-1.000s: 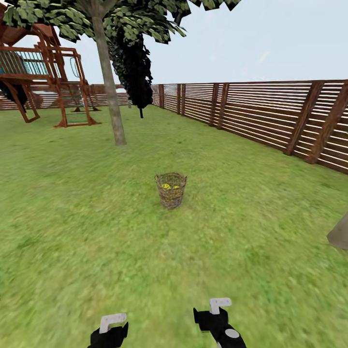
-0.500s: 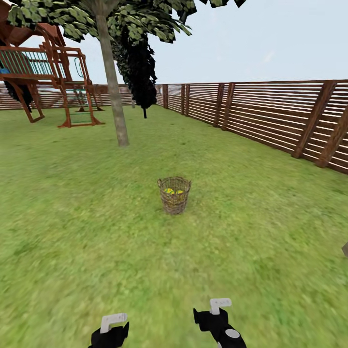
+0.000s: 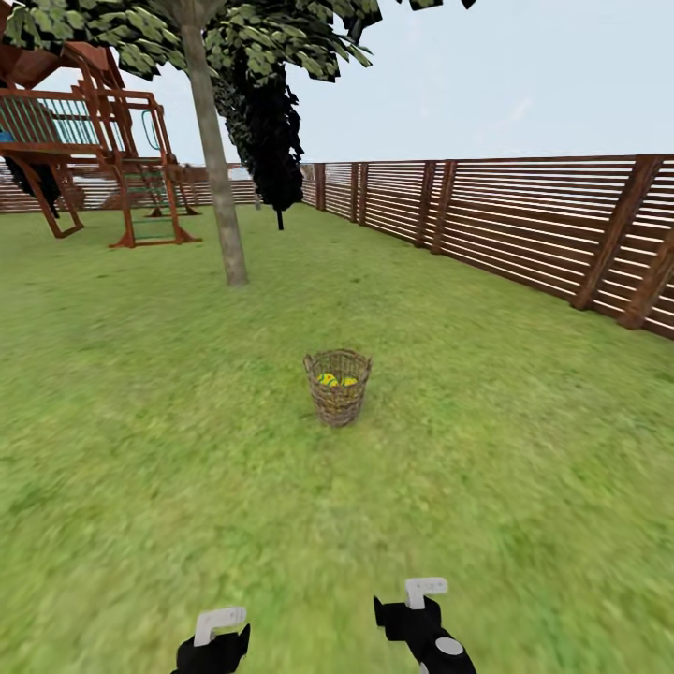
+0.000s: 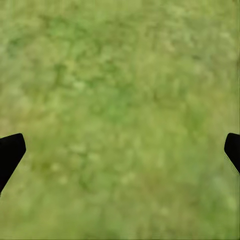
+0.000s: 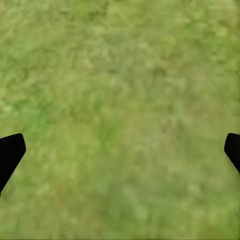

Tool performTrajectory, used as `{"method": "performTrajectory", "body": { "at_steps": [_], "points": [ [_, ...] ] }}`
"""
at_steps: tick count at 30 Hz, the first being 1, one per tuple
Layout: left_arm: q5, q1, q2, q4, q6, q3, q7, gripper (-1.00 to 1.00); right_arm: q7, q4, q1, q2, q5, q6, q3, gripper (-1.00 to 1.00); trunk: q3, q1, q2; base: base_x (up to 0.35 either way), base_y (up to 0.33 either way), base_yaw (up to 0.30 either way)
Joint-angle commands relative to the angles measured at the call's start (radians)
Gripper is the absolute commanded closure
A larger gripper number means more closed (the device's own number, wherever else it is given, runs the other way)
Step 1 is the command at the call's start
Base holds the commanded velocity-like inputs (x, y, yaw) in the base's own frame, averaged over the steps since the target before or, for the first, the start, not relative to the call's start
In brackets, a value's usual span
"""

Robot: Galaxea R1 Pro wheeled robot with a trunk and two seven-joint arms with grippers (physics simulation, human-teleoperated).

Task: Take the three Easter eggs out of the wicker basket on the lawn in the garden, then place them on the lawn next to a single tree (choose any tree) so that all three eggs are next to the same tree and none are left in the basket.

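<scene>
While the wicker basket [image 3: 337, 387] stands upright on the lawn [image 3: 140, 421] well ahead of the robot, yellow eggs [image 3: 335, 380] can be made out inside it, though their number cannot be counted. Beyond it and to the left rises the tree [image 3: 217, 178] with the grey-brown trunk, with a dark narrow tree [image 3: 271, 140], a wooden play tower [image 3: 84, 140] and a slatted fence [image 3: 524, 225] further out. The approach step is judged to be in hand, with nothing yet taken out. The left hand [image 3: 217, 625] and right hand [image 3: 421, 599] are held low over bare grass; both are spread wide and nothing is gripped. Next, the basket must be brought within reach and one hand lowered through its rim onto an egg.
</scene>
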State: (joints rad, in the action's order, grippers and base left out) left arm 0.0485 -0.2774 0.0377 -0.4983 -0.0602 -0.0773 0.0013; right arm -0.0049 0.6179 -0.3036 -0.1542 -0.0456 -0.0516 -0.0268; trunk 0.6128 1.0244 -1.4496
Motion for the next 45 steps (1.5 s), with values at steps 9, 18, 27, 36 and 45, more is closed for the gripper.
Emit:
{"method": "performTrajectory", "body": {
  "at_steps": [9, 18, 27, 36, 45],
  "points": [
    [0.005, 0.0, 0.001, 0.004, -0.003, -0.002, 0.0, -1.0, -0.003, -0.002, 0.0, 0.0, -0.003, -0.013, -0.002, -1.0, 0.001, 0.001, 0.0, 0.336, 0.037, 0.0],
    [0.005, -0.001, 0.001, 0.006, -0.003, -0.002, 0.0, -1.0, 0.0, -0.014, 0.0, -0.001, -0.005, -0.007, -0.001, -1.0, 0.001, 0.001, 0.0, 0.336, 0.075, 0.0],
    [0.005, 0.0, 0.001, 0.007, -0.003, -0.002, 0.002, -1.0, 0.002, -0.017, 0.0, 0.0, -0.003, -0.008, -0.001, -1.0, 0.001, 0.001, 0.0, 0.336, 0.03, 0.0],
    [0.006, 0.0, -0.001, 0.004, -0.003, -0.003, 0.004, -1.0, 0.003, -0.017, 0.0, -0.002, -0.004, -0.004, -0.001, -1.0, 0.001, 0.001, 0.0, 0.336, 0.0, 0.0],
    [0.007, 0.0, -0.001, 0.003, -0.003, -0.004, 0.005, -1.0, 0.001, -0.019, 0.0, -0.002, -0.003, -0.006, -0.001, -1.0, 0.001, 0.001, 0.0, 0.336, 0.0, 0.0]
  ]
}}
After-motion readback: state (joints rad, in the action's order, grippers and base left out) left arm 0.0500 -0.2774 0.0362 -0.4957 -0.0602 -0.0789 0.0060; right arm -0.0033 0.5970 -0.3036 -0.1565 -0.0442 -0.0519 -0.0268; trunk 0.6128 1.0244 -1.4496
